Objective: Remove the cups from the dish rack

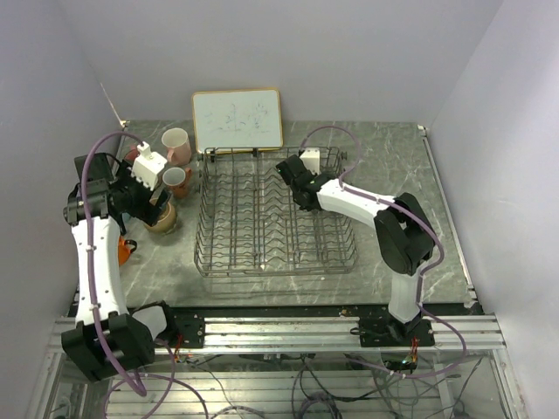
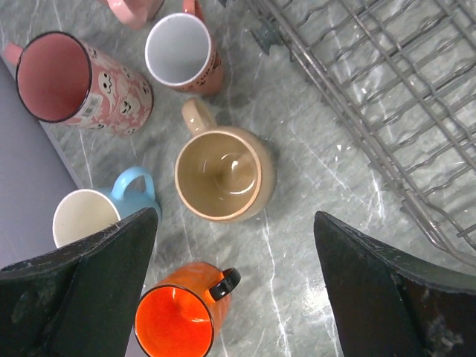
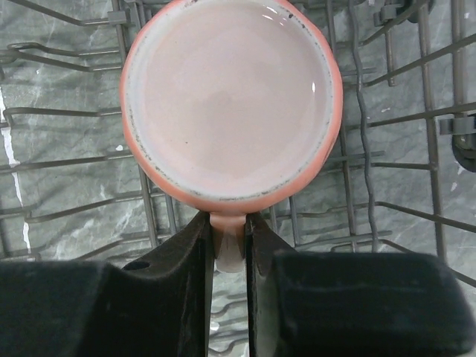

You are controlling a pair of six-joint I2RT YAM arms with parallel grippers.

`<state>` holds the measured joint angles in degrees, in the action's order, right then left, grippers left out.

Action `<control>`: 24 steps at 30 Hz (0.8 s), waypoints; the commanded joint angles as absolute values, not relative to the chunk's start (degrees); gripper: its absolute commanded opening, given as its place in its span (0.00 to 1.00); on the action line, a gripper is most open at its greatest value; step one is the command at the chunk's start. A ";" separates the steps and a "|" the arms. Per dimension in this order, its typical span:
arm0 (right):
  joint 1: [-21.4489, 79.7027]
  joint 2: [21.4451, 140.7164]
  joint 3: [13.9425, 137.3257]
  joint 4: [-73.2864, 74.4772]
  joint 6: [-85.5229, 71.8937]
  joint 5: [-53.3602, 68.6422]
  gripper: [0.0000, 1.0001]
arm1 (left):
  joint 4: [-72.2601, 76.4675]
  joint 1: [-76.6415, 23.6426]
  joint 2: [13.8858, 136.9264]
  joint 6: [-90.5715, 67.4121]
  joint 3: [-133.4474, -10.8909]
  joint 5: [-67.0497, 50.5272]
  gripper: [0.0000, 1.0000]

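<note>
The dish rack (image 1: 275, 218) stands mid-table, and its wires (image 3: 401, 119) fill the right wrist view. Inside it stands a salmon cup (image 3: 230, 97), seen from above. My right gripper (image 3: 229, 238) is shut on that cup's handle, at the rack's back (image 1: 291, 177). On the table left of the rack stand a tan cup (image 2: 223, 175), a light blue cup (image 2: 93, 212), an orange cup (image 2: 178, 316), a pink patterned cup (image 2: 82, 82) and a salmon cup with a white inside (image 2: 186, 52). My left gripper (image 2: 236, 217) hangs open above the tan cup, holding nothing.
A wood-framed whiteboard (image 1: 237, 120) leans against the back wall behind the rack. Another pink cup (image 2: 130, 9) shows at the top edge of the left wrist view. The rack's corner (image 2: 387, 89) lies close to the right of the cup group.
</note>
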<state>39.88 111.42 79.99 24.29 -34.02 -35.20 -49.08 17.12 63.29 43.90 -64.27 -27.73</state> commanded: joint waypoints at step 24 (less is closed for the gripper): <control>40.78 93.03 85.07 17.70 -40.59 8.76 0.00 | -45.60 16.83 50.37 57.29 -56.35 -46.07 0.99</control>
